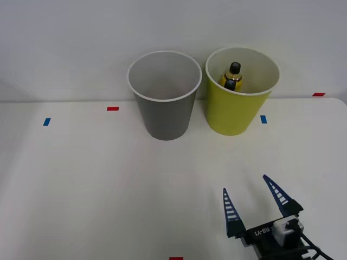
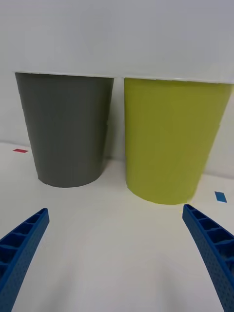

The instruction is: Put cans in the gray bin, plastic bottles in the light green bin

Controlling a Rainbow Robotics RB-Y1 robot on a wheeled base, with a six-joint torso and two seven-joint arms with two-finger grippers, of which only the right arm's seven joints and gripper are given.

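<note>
Ribbed blue fingers (image 1: pixel 253 204) spread apart, empty, facing tapered round gray bin (image 1: pixel 165 108) and light green bin (image 1: pixel 237 108) holding black-capped plastic bottles (image 1: pixel 232 76)

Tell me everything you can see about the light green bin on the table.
The light green bin is a tall, round, tapered cup shape, yellow-green outside with a pale rim, smooth like plastic. It stands upright on the white table near the back wall, close beside the gray bin on the robot's right, with a narrow gap between them. Inside, two black-capped yellowish plastic bottles sit below the rim line. The open right gripper sits well short of it, touching nothing.
</note>
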